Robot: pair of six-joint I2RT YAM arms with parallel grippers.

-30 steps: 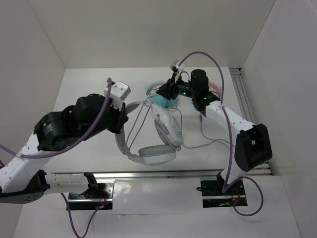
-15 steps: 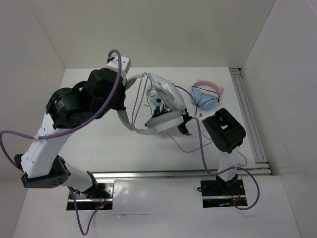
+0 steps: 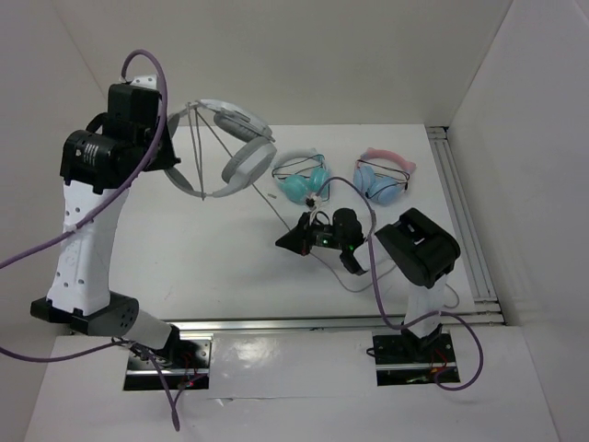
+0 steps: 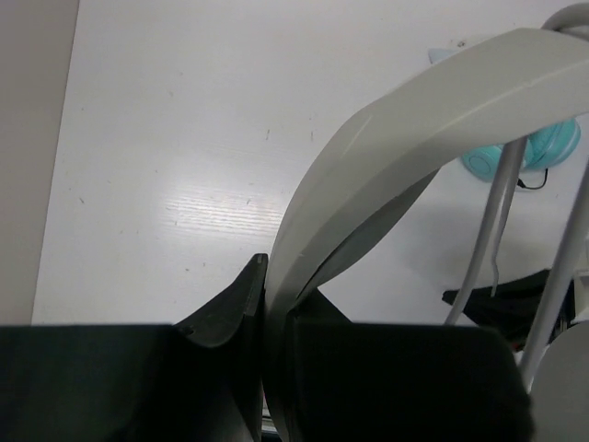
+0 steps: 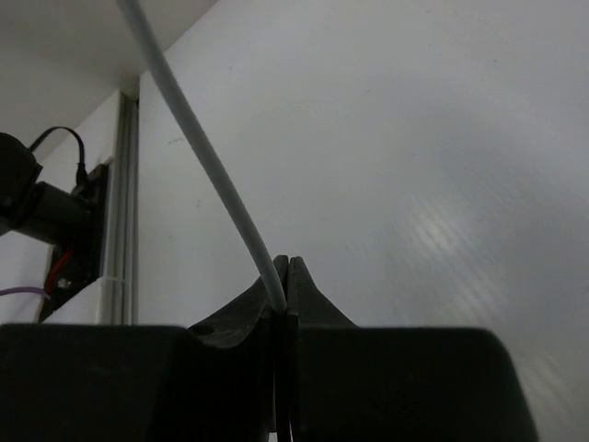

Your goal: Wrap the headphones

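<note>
Headphones (image 3: 235,152) aloft: smooth grey arched band clamped in left hand (image 4: 276,287), padded cups pointing right. Right hand (image 5: 285,274) pinches thin round cable (image 5: 198,157), strung taut diagonally.

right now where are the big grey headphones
Top view: the headphones are held up at far left, headband in the left gripper, left of the teal pair; their cable runs to the right gripper.

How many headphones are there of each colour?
Grey and white headphones: 1
Teal headphones: 1
Blue headphones with a pink band: 1
Total: 3
</note>
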